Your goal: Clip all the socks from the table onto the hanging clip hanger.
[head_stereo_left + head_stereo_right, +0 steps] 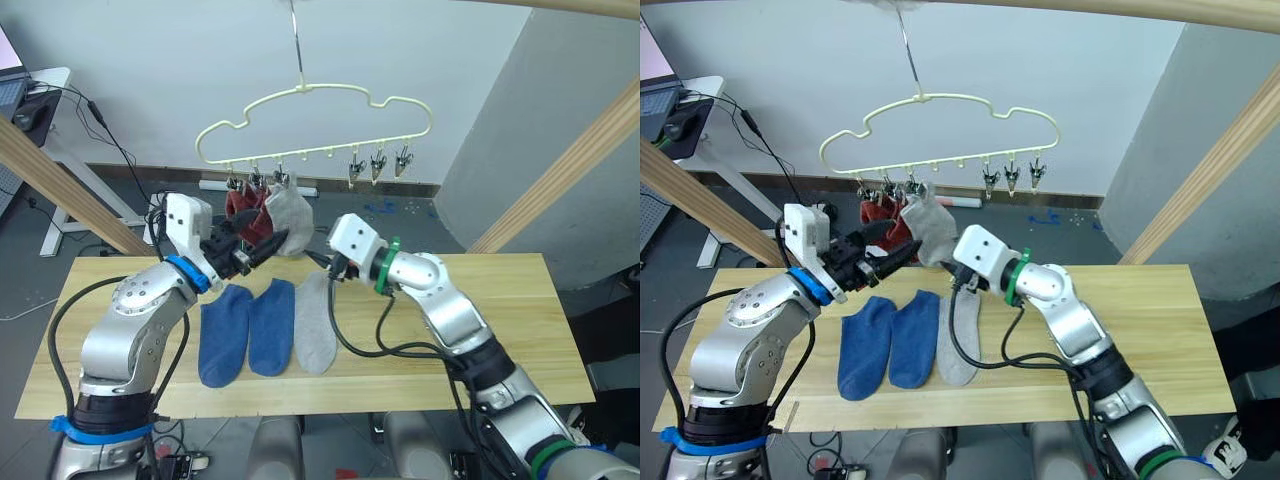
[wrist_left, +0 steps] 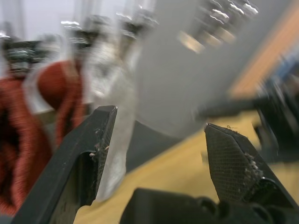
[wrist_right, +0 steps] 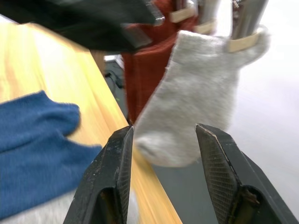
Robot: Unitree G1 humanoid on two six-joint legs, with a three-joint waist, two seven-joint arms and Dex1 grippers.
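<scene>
I judge the job about half done. Three socks hang from the clip hanger [image 1: 312,122]: two dark red socks [image 1: 248,213] at its left end, and one grey sock [image 1: 289,218] clipped just beside them. The three clips [image 1: 378,164] toward the hanger's right end hang bare. The hanger hangs by its metal hook above the far edge of the table [image 1: 520,330], near the middle of its length.

Three socks are left to clip. They lie side by side on the tabletop, left of its middle, toes toward the near edge: two blue socks [image 1: 247,330] touching each other, and a second grey sock [image 1: 315,325] against the right-hand blue one.

My left gripper [image 1: 262,250] is raised over the far edge, just below the red socks. Its fingers are spread wide and hold nothing; in the left wrist view the red and grey fabric hangs beyond the tips.

My right gripper [image 3: 161,175] is also raised near the far edge, pointing at the hanging grey sock. Its fingers are partly open and empty, and the sock's toe shows between the tips in the right wrist view, not touched as far as I can tell.

No container is in play; the hanger is the only holder, carrying three socks.
</scene>
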